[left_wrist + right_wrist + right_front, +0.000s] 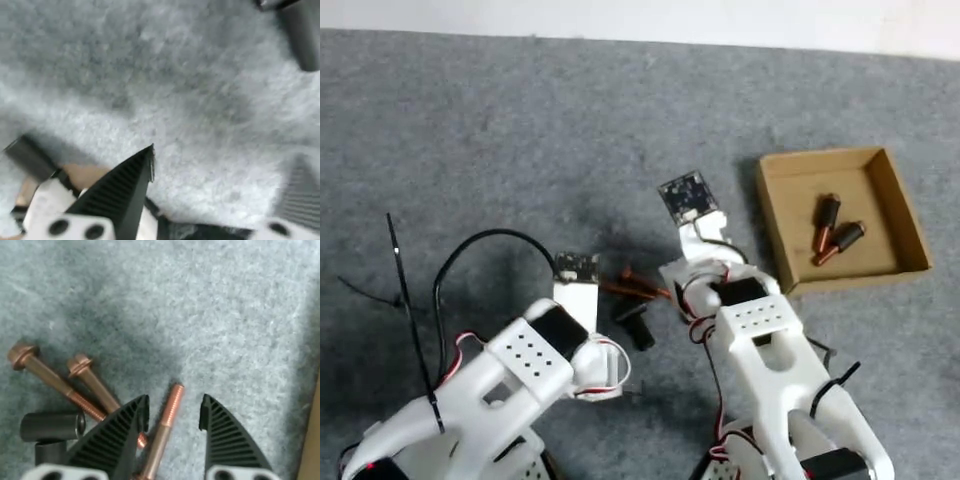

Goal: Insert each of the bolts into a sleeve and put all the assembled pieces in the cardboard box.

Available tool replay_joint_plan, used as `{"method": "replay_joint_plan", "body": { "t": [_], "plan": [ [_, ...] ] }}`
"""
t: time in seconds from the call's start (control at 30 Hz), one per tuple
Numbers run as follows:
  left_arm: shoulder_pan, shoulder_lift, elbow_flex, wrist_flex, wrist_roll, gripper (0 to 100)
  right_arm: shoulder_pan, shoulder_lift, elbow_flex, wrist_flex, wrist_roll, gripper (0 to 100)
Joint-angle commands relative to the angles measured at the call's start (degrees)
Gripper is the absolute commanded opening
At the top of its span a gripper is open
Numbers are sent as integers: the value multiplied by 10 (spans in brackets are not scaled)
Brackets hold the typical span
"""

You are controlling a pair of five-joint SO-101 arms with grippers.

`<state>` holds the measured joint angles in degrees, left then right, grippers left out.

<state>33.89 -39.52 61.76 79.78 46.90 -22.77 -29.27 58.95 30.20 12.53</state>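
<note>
1. Right wrist view: right gripper (174, 406) spread, a bolt (159, 440) lying between its fingers, long axis along the gap, threaded end pointing away.
2. Left gripper (225, 156) spread too, a sleeve (302, 37) beyond it; the right arm's nearer that bolt.
3. Cardboard box (772, 225) sits beside the right arm; no readable print.

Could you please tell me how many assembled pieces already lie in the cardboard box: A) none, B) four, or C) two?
C: the high view shows two assembled pieces, copper bolts in dark sleeves, lying side by side inside the cardboard box.
</note>
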Motion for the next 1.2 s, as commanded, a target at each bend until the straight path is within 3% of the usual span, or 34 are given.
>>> {"method": "replay_joint_plan", "body": {
  "t": [0.0,0.13,0.27,0.37,0.63,0.73,0.97,1.17],
  "plan": [
    [-16,-5,-30,32,1,541,7,-20,-3,-14,4,156],
    [-105,-5,-68,57,2,593,7,-20,-2,-14,4,156],
    [-208,-5,-143,149,0,592,7,-20,-2,-14,4,156],
    [-264,-4,-173,200,-43,592,7,-20,-2,-14,4,156],
    [-457,-1,-160,131,-142,592,7,-19,0,-14,4,156],
    [-475,-4,-123,121,-181,592,7,-19,0,-14,4,156],
    [-481,-4,-113,123,-109,591,7,-19,0,-14,4,156],
    [-544,-1,-108,103,-76,591,7,-19,7,-14,4,156]
  ]
}}
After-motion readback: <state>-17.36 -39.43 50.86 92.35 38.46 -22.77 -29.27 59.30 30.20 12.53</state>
